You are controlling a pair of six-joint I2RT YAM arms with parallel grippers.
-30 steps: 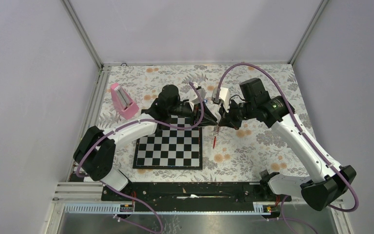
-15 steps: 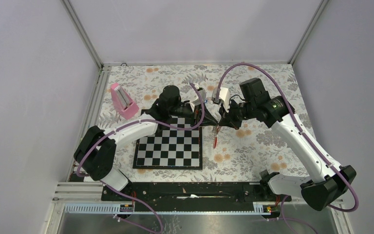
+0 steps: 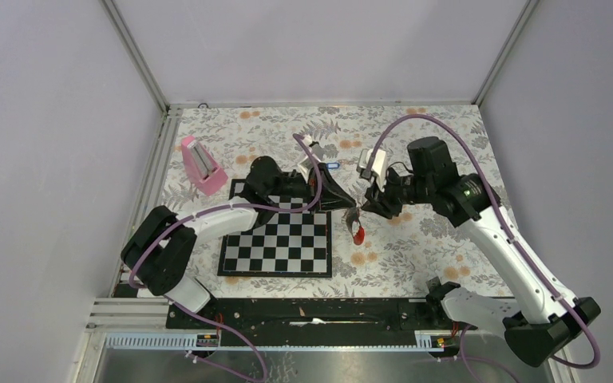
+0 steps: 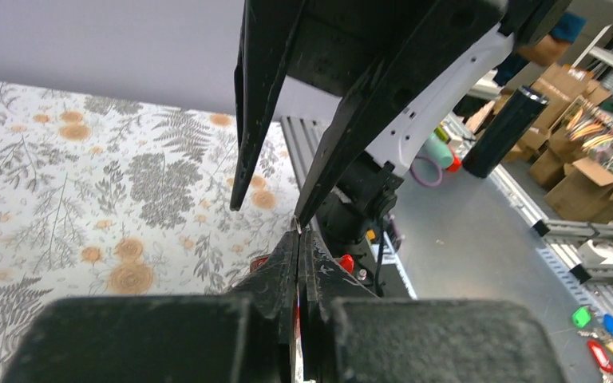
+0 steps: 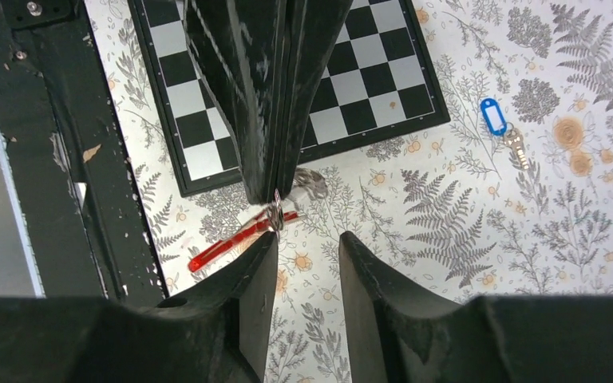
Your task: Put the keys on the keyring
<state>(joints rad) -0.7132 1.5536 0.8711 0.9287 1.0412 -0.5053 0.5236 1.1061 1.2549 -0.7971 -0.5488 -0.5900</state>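
Top view: the right tool [image 3: 369, 207] has just spread and let go, and the left tool [image 3: 348, 204] has closed on the keyring [image 3: 357, 232]. That looks like a handover, freeing the right for a key

Left wrist: jaws pressed together

Right wrist: ring pinched at the left tool's tip, red fob [image 5: 235, 242] trailing toward the bases. The blue key [image 5: 499, 128] lies on the counter [image 5: 591, 239], blade pointing away from the chessboard [image 5: 383, 72]

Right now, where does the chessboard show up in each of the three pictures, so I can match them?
Top external: the chessboard lies in the centre, just ahead of the arm bases.
Left wrist: not in it.
Right wrist: the chessboard is at the top middle, partly hidden by the left gripper.
Shared landmark: the flowered tablecloth, seen in all three.
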